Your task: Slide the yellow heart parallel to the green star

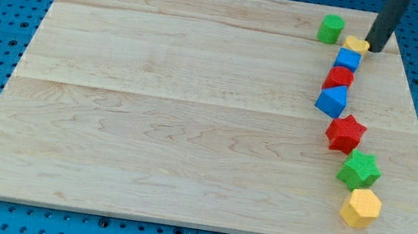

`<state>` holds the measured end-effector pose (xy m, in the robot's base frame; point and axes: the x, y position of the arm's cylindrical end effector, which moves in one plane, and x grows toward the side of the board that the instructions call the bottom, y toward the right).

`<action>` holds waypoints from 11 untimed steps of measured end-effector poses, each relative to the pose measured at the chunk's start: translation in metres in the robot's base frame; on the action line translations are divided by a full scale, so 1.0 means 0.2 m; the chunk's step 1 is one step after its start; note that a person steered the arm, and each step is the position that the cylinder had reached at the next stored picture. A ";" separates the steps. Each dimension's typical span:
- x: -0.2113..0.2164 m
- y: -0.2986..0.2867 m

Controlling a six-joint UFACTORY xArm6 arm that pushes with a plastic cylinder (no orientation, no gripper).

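- My arm ends in a plain dark rod with no claw on it, so there is nothing to open, close or hold anything with; my tip [374, 50] is all that works the board.
- My tip sits near the view's top right, on the wooden board [176, 112], just at the right of the yellow heart [357, 44] and seemingly touching it.
- The yellow heart lies at the head of a column of blocks that runs down the view's right side; only its top shows clearly, because the blue block [348, 59] right below overlaps it.
- A green cylinder [331, 28] stands just to the left of the yellow heart, a little higher in the view and apart from it.
- Below the blue block comes a red block [339, 77], then a blue wedge-like block [332, 100]; these sit packed close together.
- Farther down is a red star [346, 132], then the green star [359, 170], and last a yellow hexagonal block [361, 208] near the board's bottom right corner.
- The green star sits well apart from the yellow heart, with four blocks between them, and it touches or nearly touches the yellow hexagonal block.
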<state>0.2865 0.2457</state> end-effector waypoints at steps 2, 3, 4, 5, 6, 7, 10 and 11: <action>0.09 -0.08; 0.03 -0.32; 0.00 -0.44; -0.12 -0.53; -0.17 -0.88; -0.22 -1.16; 0.38 -1.08; 0.53 -0.90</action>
